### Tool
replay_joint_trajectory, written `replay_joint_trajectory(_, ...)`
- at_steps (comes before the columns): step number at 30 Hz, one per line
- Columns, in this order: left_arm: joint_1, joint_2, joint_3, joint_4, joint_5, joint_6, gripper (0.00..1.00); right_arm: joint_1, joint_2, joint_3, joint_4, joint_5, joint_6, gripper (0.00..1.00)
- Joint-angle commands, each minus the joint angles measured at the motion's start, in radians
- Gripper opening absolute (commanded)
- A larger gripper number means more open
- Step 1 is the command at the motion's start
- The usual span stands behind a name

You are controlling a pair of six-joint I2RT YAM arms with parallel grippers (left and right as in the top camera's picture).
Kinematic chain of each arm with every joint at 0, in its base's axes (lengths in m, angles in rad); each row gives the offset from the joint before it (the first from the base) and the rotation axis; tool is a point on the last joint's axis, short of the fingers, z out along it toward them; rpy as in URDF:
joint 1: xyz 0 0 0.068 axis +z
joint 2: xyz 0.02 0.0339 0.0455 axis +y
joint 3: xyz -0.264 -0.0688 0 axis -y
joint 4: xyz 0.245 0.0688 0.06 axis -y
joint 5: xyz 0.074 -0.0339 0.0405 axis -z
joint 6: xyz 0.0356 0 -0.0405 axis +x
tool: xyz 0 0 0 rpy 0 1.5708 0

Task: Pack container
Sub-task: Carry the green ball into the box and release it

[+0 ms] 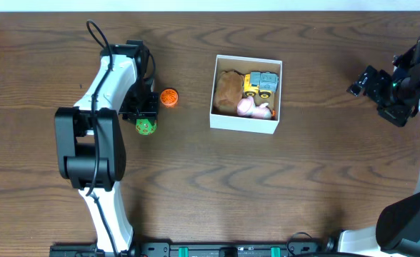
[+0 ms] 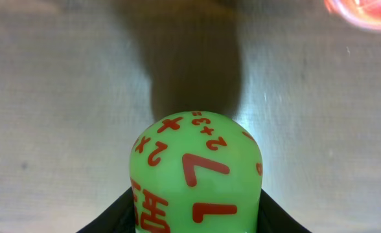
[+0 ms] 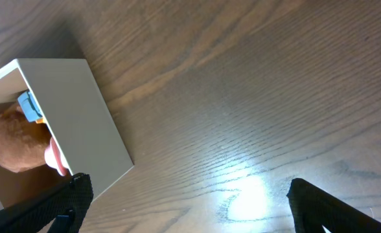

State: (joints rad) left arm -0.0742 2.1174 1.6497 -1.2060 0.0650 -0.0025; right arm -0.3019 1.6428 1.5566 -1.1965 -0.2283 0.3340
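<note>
The container (image 1: 219, 118) is a square white box at the table's middle. It holds a brown plush toy (image 1: 229, 87), a yellow and grey toy truck (image 1: 260, 84) and a pink toy (image 1: 249, 107). My left gripper (image 1: 145, 121) is shut on a green toy with red numbers (image 2: 197, 175), left of the box and just above the table. An orange round toy (image 1: 169, 97) lies beside it and shows blurred in the left wrist view (image 2: 365, 10). My right gripper (image 1: 358, 84) is open and empty at the far right. The box wall shows in the right wrist view (image 3: 80, 116).
The table is dark brown wood (image 1: 303, 185). The left arm's body (image 1: 92, 143) stands over the table's left part. The right arm's base (image 1: 403, 221) is at the lower right corner.
</note>
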Motion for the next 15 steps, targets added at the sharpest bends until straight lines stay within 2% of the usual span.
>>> replay_joint_trajectory(1, -0.016, -0.117, 0.068, -0.028, 0.003, 0.002, 0.39, -0.005, -0.014, 0.0, 0.0, 0.003, 0.018, 0.99)
replay_joint_trajectory(6, -0.09, -0.251, 0.101, -0.021, 0.004, -0.003, 0.39, -0.005, -0.014, 0.0, -0.001, 0.003, 0.017, 0.99)
replay_joint_trajectory(11, -0.246, -0.363, 0.104, 0.106, 0.04, -0.013, 0.39, -0.005, -0.014, 0.0, 0.0, 0.003, 0.018, 0.99)
replay_joint_trajectory(15, -0.389, -0.362, 0.102, 0.222, 0.04, -0.013, 0.39, -0.005, -0.014, 0.0, -0.001, 0.003, 0.017, 0.99)
